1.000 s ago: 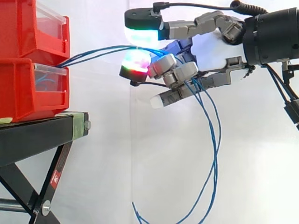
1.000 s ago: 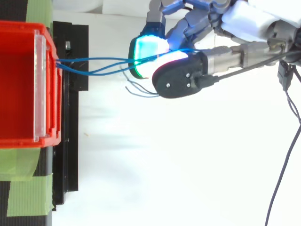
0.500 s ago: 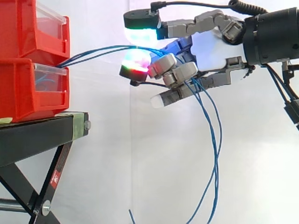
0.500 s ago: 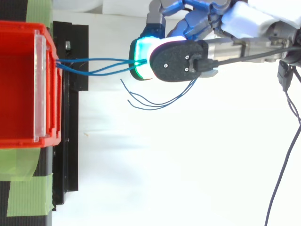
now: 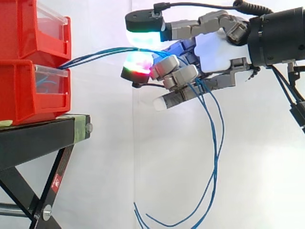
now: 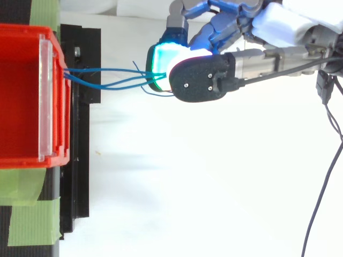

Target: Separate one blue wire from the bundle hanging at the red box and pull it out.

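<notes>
The stacked red plastic bins (image 5: 28,90) sit on the black metal stand (image 5: 38,138), fixing the wires' anchor at the bins' front; my hand (image 5: 214,47) is held level with that anchor, well clear of the bins, so that a pull would run straight outward; fingers and thumb are curled on the thin blue wires (image 5: 95,51), which span from the bins to my grasp, loose ends hanging below; whether one strand alone is pinched, I cannot tell.

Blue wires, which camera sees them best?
The side view. There the blue wires run from the red box to the hand, which pinches them, then hang in long loops below it. The top view shows the stretch from the red box to the hand, plus short bits beside the hand.
</notes>
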You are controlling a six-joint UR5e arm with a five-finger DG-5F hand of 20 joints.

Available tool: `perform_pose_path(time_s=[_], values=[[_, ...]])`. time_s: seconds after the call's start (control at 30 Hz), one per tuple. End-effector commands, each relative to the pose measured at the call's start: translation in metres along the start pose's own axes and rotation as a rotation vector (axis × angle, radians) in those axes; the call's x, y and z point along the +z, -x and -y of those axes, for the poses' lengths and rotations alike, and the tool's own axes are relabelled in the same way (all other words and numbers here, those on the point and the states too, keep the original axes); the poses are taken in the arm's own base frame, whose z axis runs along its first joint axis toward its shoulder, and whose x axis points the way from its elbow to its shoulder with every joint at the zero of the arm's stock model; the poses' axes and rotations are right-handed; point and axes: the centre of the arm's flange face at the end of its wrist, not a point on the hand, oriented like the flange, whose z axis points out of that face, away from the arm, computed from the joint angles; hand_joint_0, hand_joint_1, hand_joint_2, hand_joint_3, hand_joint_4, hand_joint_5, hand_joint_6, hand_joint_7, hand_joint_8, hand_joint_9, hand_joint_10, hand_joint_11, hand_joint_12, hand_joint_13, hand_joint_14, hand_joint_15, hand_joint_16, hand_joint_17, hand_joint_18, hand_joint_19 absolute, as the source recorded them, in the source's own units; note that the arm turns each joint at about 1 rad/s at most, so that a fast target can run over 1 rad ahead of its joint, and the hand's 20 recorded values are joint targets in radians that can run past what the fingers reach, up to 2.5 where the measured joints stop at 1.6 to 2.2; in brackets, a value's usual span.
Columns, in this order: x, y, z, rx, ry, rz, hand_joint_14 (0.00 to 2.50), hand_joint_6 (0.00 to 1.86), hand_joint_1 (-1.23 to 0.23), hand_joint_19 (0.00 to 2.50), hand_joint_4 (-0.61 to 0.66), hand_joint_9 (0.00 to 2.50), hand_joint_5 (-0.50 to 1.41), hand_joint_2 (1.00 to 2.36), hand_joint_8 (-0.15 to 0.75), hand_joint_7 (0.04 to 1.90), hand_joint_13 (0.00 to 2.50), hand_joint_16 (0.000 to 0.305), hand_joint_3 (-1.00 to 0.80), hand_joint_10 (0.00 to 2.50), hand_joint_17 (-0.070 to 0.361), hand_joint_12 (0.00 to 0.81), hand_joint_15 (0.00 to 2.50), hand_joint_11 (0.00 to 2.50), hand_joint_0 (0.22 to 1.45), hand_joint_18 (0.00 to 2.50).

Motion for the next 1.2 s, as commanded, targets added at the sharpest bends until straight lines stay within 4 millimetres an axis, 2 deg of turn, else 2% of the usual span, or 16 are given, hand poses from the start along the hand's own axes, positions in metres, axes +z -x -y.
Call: perform_pose_path(time_s=[0.0,0.33,0.77,1.17], values=[[0.0001,0.0000,-0.0002,0.001,0.001,0.000,0.76,0.86,-0.89,0.67,0.24,0.68,-0.25,1.02,0.331,1.22,0.84,0.048,-0.32,0.31,0.107,0.362,1.66,1.80,0.64,0.55],[0.0000,-0.0009,-0.0003,-0.001,0.002,-0.001,0.76,0.85,-0.91,0.66,0.24,0.66,-0.26,1.02,0.331,1.22,0.80,0.047,-0.34,0.25,0.107,0.361,1.70,1.81,0.65,0.53],[-0.0003,-0.0018,-0.0003,-0.002,0.000,-0.003,0.98,0.85,-0.66,0.74,0.26,0.73,-0.24,1.02,0.337,1.18,0.79,0.046,-0.36,0.37,0.104,0.360,1.58,1.70,0.57,0.55],[-0.0005,-0.0023,-0.0004,-0.027,0.000,-0.001,1.09,0.84,-0.63,0.75,0.27,0.74,-0.24,1.01,0.347,1.17,0.77,0.048,-0.41,0.40,0.108,0.368,1.54,1.72,0.55,0.55]])
